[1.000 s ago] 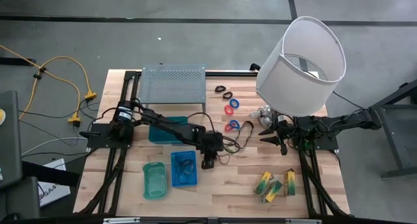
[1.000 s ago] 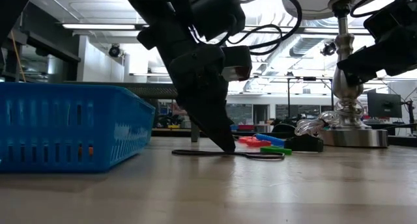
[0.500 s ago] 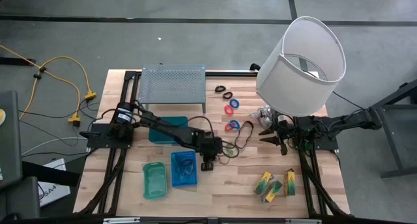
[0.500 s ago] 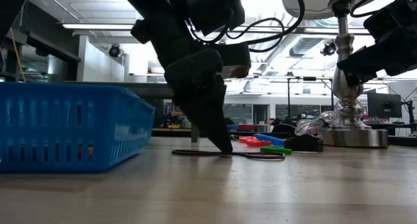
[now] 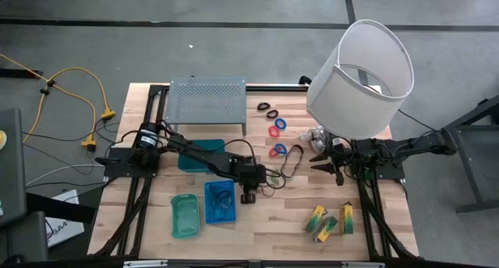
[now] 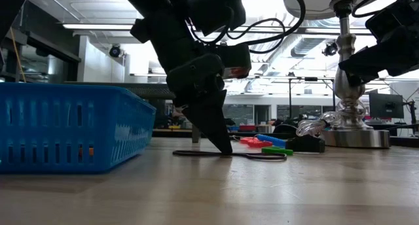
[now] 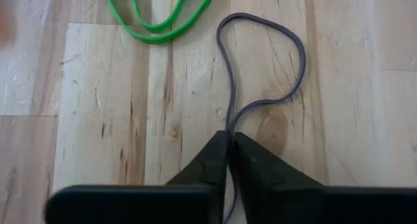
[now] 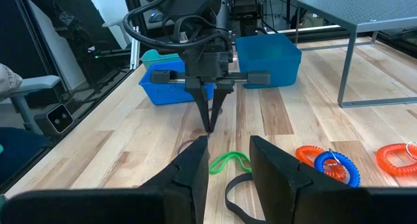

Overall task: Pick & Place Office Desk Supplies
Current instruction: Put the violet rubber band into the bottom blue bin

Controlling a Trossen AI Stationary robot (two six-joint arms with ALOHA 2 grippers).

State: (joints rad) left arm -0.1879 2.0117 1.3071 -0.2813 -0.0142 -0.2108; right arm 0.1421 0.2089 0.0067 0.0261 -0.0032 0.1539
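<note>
Thin dark purple-grey rubber band [image 7: 260,74] lies flat on the pale wood plank counter [image 7: 98,120], near centre, just right of the blue slotted plastic basket [image 5: 219,201]. It's pulled into a long narrow loop: in the low view [image 6: 229,154] its long axis runs left-right along the counter, and in the left wrist view the loop end points away from my fingers.

My left gripper [image 7: 228,160] is down on the counter with fingers closed, pinching that band near its middle; the strand passes between the tips. Fingertip [image 6: 224,146] touches the wood.

Just beyond the loop end lies a bright green rubber band [image 7: 159,19], flat, apart from the dark one. Farther out on the counter: red and blue coiled rings [image 8: 329,162], green plastic tray [image 5: 185,215] beside the blue basket.

My right gripper [image 8: 228,160] hovers near the lamp base [image 6: 353,137], fingers apart, holding nothing, pointed toward the left gripper.
</note>
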